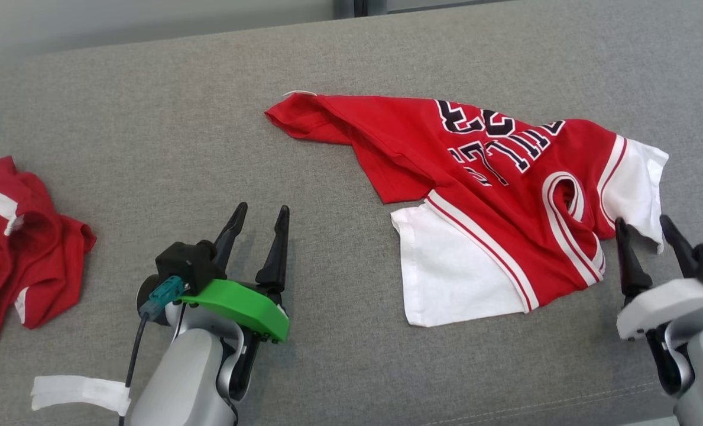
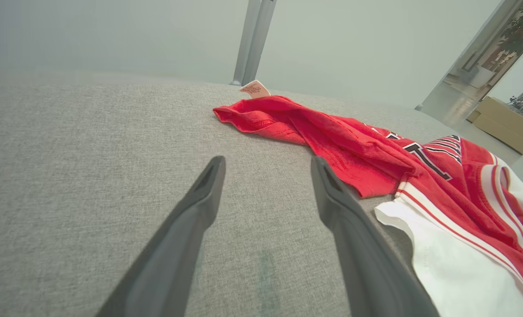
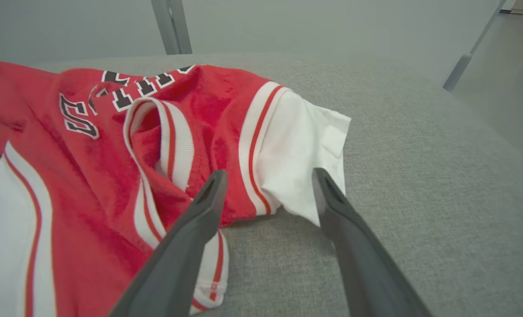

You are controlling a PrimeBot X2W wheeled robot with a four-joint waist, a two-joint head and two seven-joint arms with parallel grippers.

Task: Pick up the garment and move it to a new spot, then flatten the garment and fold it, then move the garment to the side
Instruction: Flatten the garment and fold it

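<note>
L claw [image 1: 262,208] wide, R claw [image 1: 642,220] wide at jersey [image 1: 493,201], head view adds 2nd red shirt [image 1: 26,248]

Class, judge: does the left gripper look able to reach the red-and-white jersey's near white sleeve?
Probably yes: the open left gripper and the white sleeve are apart, with bare grey fabric surface between them.

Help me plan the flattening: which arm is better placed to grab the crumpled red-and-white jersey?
Right. The right gripper stands open, fingertips at a white sleeve of the red-and-white jersey. The left gripper, also open, sits over bare grey fabric surface, apart from it.
</note>
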